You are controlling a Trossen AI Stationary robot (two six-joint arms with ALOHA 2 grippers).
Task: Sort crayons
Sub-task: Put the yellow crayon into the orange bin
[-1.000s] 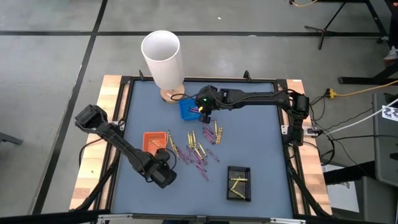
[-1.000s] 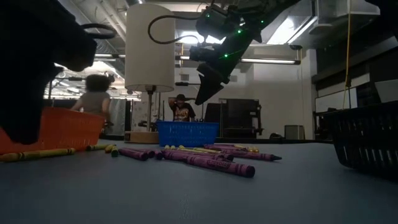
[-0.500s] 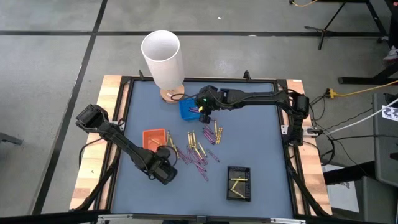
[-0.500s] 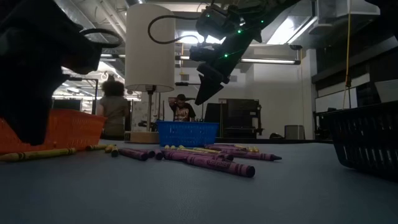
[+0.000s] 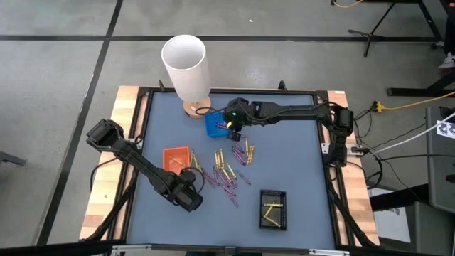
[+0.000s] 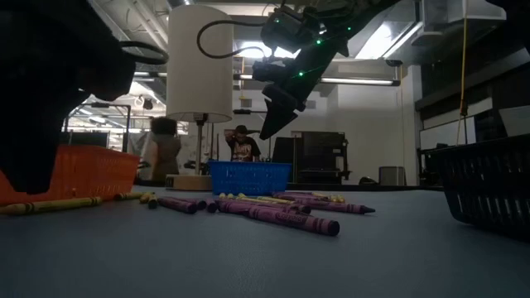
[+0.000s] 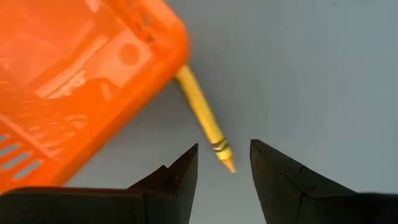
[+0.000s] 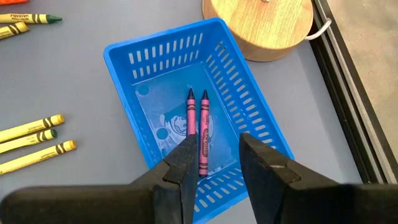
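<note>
Several yellow, orange-gold and purple-pink crayons (image 5: 227,173) lie loose on the grey table. My left gripper (image 7: 224,167) points down, open, beside the orange tray (image 7: 68,87). The tip of an orange-gold crayon (image 7: 202,115) shows between its fingers without touching them. That crayon lies flat, its other end hidden by the tray's corner. My right gripper (image 8: 219,155) hovers open and empty above the blue tray (image 8: 124,56). Two purple-pink crayons (image 8: 196,124) lie side by side on that tray's floor. The black tray (image 5: 273,208) holds yellow crayons.
A tall white lamp (image 5: 185,65) on a round wooden base (image 8: 258,25) stands just beyond the blue tray at the table's far edge. A dark raised frame (image 5: 323,142) runs around the table. Bare grey surface lies at the right and near left.
Both grippers have kept still. A person in the room beyond the table has walked to the right in the low view.
</note>
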